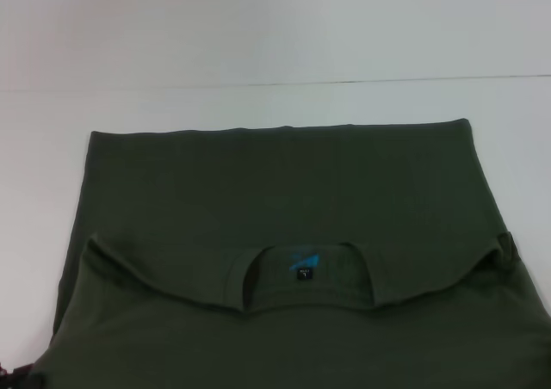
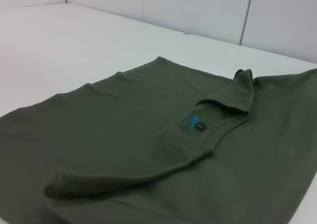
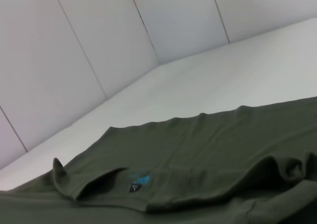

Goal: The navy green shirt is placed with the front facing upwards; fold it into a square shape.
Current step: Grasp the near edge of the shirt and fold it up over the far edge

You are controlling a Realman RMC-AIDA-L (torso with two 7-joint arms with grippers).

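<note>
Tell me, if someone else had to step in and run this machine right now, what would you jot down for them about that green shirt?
Grippers: the left one just shows in the head view, the right one is out of view; the state of both is unknown.
The shirt lies on the white table, plain side up over most of it. The far part is folded over, with the collar opening and its blue neck label showing at the fold edge.
Done: at least one fold is in.
Left: it is still a wide shape, not yet square; further folds are probably needed, then smoothing the raised corners of the flap.
</note>
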